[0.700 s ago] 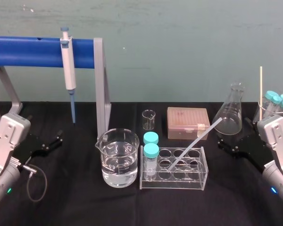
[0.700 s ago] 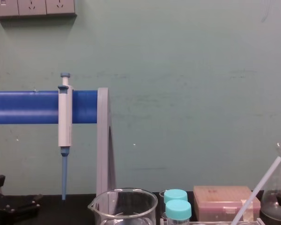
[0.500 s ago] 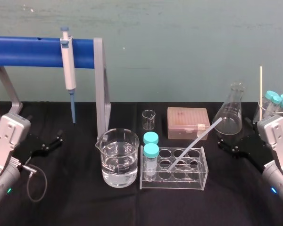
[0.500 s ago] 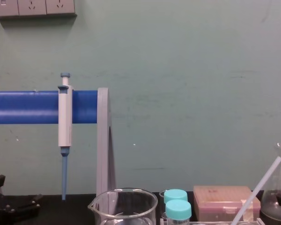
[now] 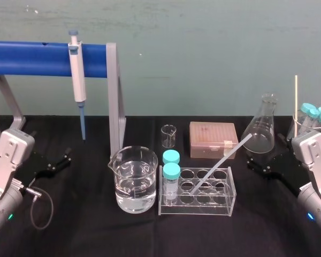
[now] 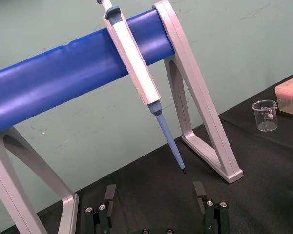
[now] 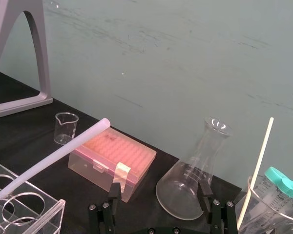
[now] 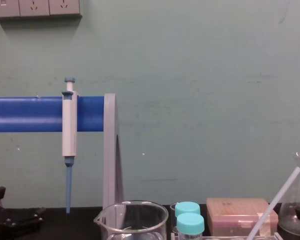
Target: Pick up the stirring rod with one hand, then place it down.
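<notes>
Nothing moved, left hand (image 5: 61, 160) and right hand (image 5: 255, 165) parked low, far apart, both spread open.

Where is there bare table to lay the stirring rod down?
Bare black cloth lies between the clear plastic tube rack and the right tool, and before the water-filled glass beaker. Crowded behind: pink tip box, conical glass flask.

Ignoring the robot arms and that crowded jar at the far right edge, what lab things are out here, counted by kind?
Beakers: 2
Conical flask: 1
Teal-capped vials: 2
Clear rack: 1
Pink box: 1
Stirring rod: 1
Pipette: 1
Blue stand: 1
Total: 10
</notes>
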